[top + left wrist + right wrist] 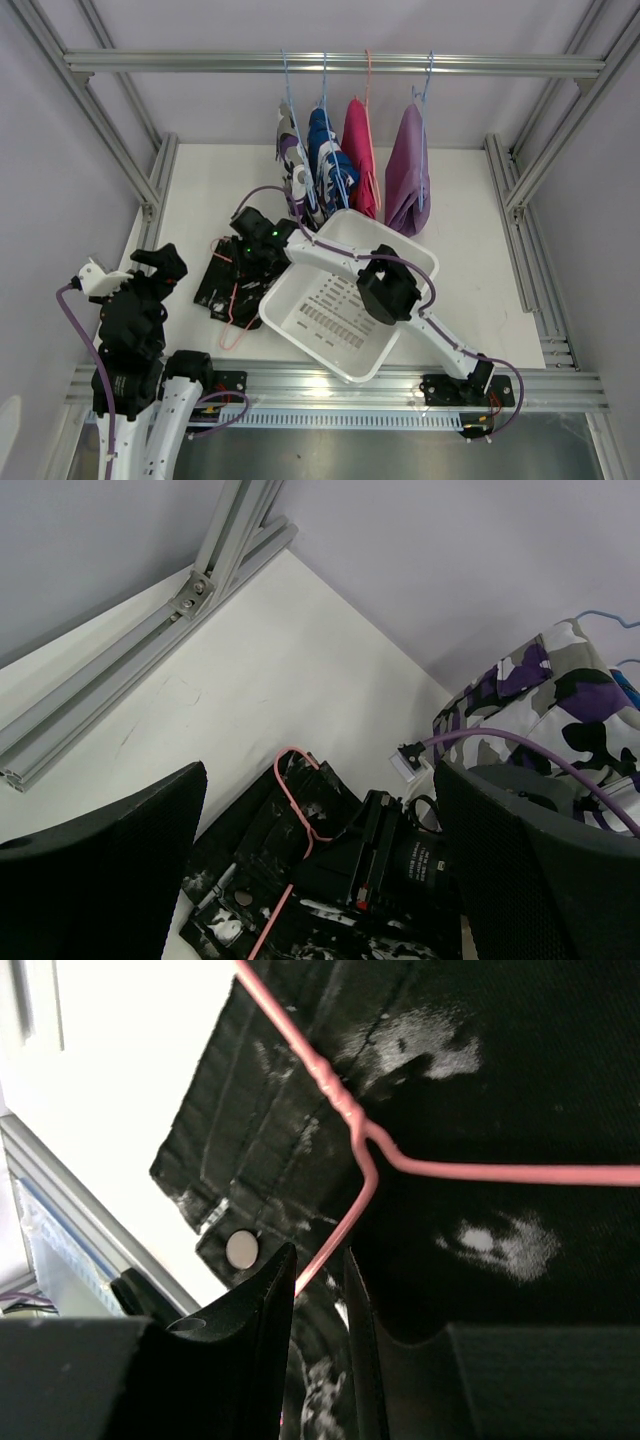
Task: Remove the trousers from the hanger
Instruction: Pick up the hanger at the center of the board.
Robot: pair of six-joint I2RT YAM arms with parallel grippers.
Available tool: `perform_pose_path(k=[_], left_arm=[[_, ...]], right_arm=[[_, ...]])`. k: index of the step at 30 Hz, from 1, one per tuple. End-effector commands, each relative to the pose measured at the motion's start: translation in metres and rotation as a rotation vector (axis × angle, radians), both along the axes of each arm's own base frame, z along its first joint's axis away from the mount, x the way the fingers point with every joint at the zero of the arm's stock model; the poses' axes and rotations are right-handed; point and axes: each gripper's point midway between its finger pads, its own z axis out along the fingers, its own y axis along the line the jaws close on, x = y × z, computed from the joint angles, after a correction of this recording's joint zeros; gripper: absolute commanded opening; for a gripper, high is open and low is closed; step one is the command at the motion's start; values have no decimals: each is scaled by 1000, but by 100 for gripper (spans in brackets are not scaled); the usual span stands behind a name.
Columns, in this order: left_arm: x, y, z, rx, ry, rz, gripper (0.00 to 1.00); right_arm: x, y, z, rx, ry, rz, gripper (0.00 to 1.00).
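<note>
Black trousers with white flecks (213, 292) (255, 845) (500, 1080) lie flat on the table, left of centre, with a pink wire hanger (232, 322) (298, 780) (370, 1165) on them. My right gripper (243, 262) (318, 1262) hangs over them, jaws a narrow gap apart, the hanger's wire running between the fingertips without being pinched. My left gripper (152, 268) (320, 775) stands wide open at the table's left side, holding nothing. Camouflage (292, 150) (560, 695), blue-white (328, 155), pink (360, 160) and lilac (408, 172) trousers hang at the back.
A white slotted basket (420, 258) sits tilted in the middle of the table, under the right arm's forearm. The hanging garments are on hangers hooked over an aluminium rail (200, 62) across the back. Frame posts (150, 655) border the table's sides.
</note>
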Motion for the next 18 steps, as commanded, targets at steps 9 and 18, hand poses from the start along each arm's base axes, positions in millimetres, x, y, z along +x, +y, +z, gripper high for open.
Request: perform_pose_path(k=[9, 18], left_arm=[[0, -3, 5, 12, -29, -22, 99], [0, -3, 7, 12, -36, -25, 100]], right_arm=[[16, -2, -35, -57, 22, -42, 30], [14, -10, -64, -91, 74, -47, 0]])
